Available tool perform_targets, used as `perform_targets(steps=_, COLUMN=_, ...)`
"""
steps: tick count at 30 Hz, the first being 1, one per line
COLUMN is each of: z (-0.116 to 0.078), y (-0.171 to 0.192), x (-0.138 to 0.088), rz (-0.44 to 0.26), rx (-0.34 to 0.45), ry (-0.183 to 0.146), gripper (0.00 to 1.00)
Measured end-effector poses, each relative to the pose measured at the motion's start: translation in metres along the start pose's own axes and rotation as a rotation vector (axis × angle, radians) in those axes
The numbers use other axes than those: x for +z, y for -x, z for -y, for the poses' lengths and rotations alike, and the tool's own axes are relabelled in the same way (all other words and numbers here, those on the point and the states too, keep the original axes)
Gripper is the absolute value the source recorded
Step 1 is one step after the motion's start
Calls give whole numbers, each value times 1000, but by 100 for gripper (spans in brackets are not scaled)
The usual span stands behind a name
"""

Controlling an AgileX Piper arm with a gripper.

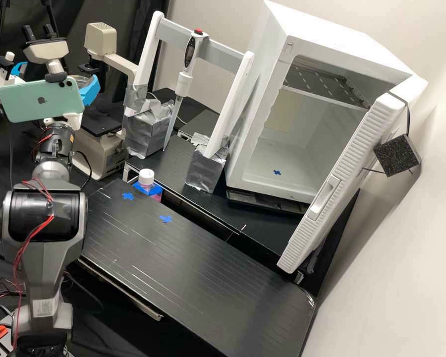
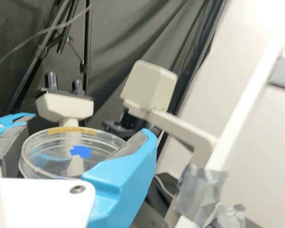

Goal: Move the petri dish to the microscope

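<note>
The blue-fingered gripper (image 1: 58,73) has the petri dish (image 2: 50,167) pinched by its sides, its two fingers parted by the dish's own width, one against either side. The dish is up in the air, off the worktop (image 1: 198,260) and beyond its far left corner; in the wrist view the microscope (image 1: 100,39), with its pale head, twin eyepieces and boxy lamp housing, stands behind it. A strip of yellowish tape (image 2: 72,130) runs along the dish's rim, and a blue patch (image 2: 80,151) shows within its outline. In the high view a mint-green phone (image 1: 41,99) sits in front of the gripper. The microscope's base is just past the worktop's far left corner. Near that corner lie two blue tape crosses (image 1: 128,196), and a white-capped bottle (image 1: 146,177) stands just over the far edge. Farther back, a pipette (image 1: 188,57) hangs upright on a white frame (image 1: 151,52) whose feet are wrapped in silver tape. To the right, a white cabinet (image 1: 260,119) stands with its door (image 1: 339,173) open.
</note>
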Motion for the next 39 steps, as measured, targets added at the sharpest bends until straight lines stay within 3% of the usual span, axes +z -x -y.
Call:
perform_targets(steps=11, z=21, y=-33, x=3, rz=22, rx=-57, ry=-6, gripper=0)
perform_targets(steps=19, z=39, y=-65, x=21, rz=67, rx=-86, ry=-7, gripper=0)
perform_targets(steps=27, z=62, y=-91, x=41, rz=139, rx=-187, ry=-81, gripper=0)
perform_targets(steps=37, z=63, y=-119, x=53, rz=170, rx=-199, ry=-154, gripper=0)
perform_targets(steps=39, z=62, y=-124, x=54, rz=166, rx=-198, ry=-150, gripper=0)
